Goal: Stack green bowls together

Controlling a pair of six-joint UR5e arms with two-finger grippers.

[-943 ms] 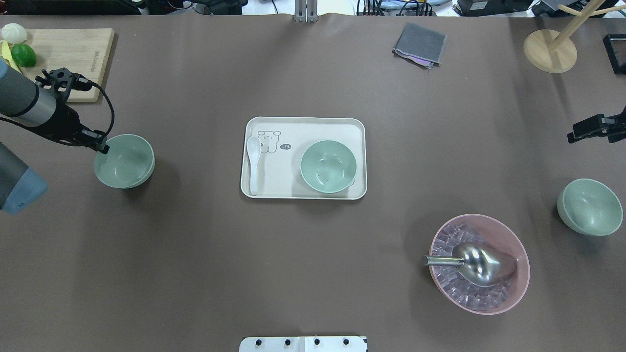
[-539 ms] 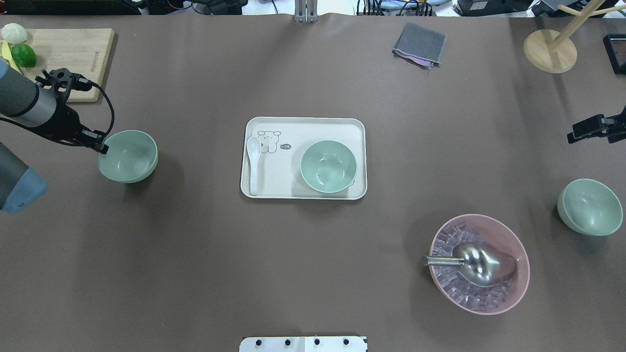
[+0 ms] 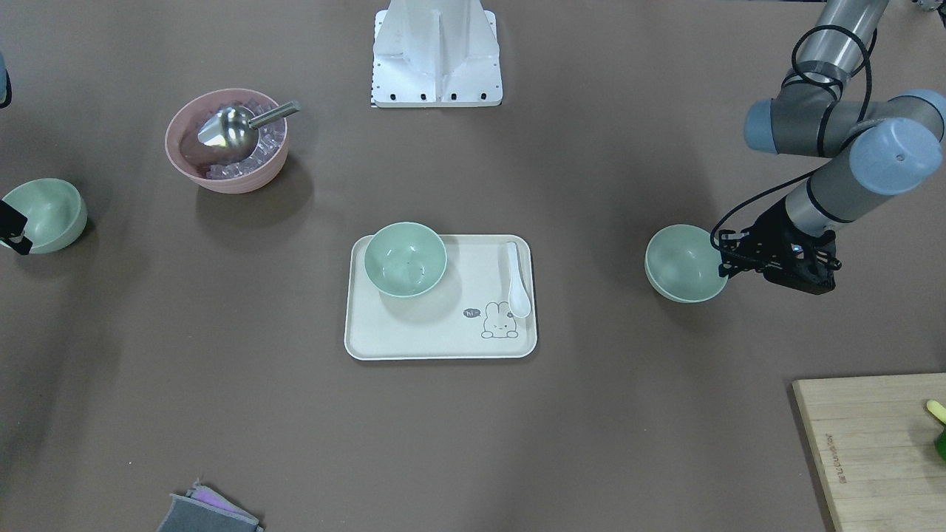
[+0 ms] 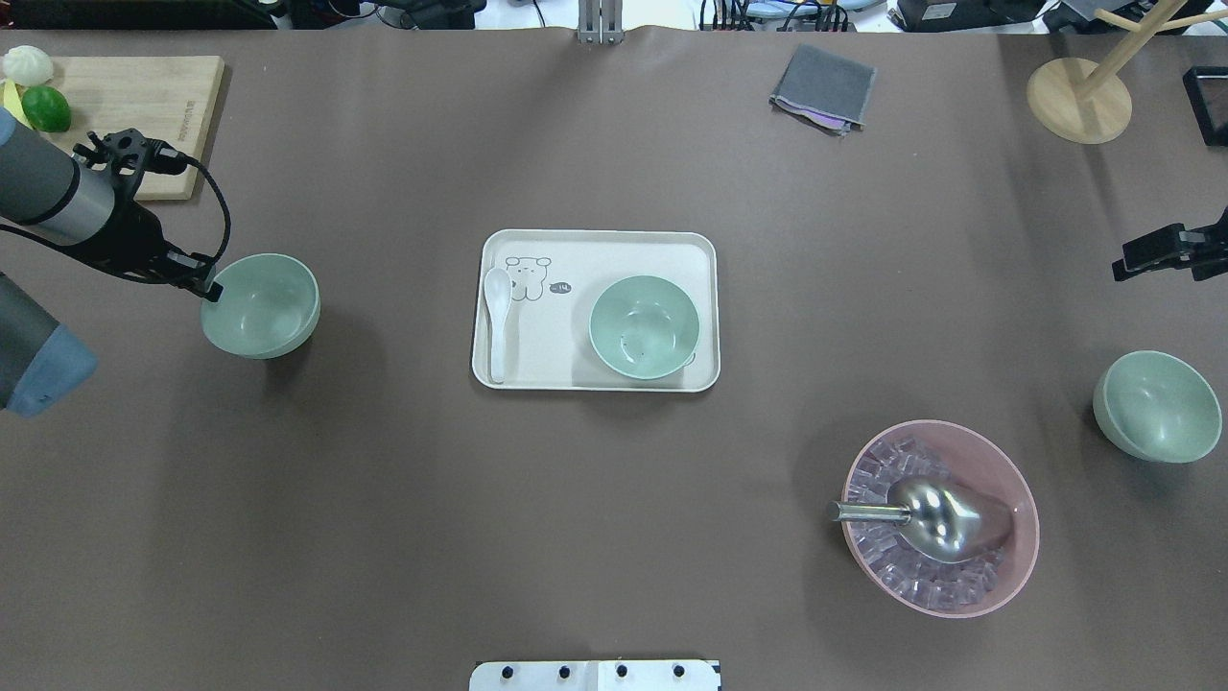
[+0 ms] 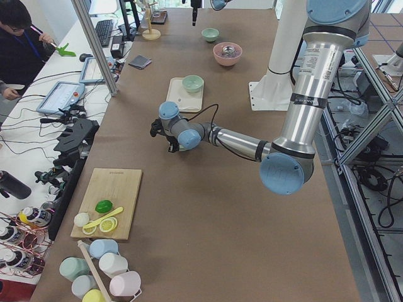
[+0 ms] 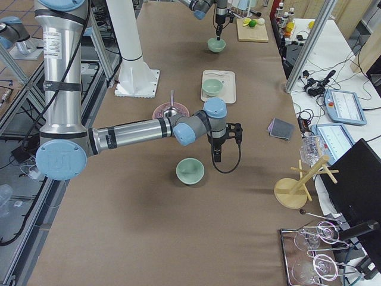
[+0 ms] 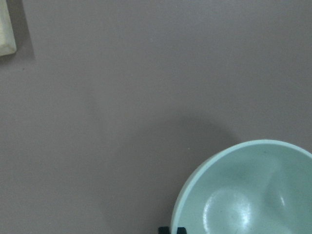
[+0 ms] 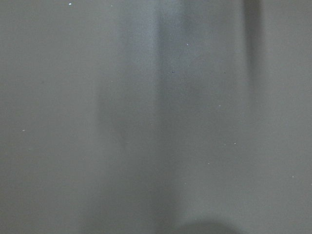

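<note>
— Where do things stand?
— My left pincer (image 4: 209, 288) is clamped on the rim of the first green bowl (image 4: 261, 305), near the bench's (image 4: 614, 537) left edge. The second green bowl (image 4: 644, 326) sits on the tray (image 4: 595, 250) mid-bench, beside a white spoon (image 4: 497, 321). The third green bowl (image 4: 1157, 406) stands by the right edge.
— And your right pincer (image 4: 1122, 266)?
— It hangs over the bench near that bowl, toward the far edge; released or clenched, I cannot tell.

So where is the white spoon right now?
In the overhead view, the spoon lies on the tray at the table's centre, along the tray's left edge, with a green bowl at its right.
</note>
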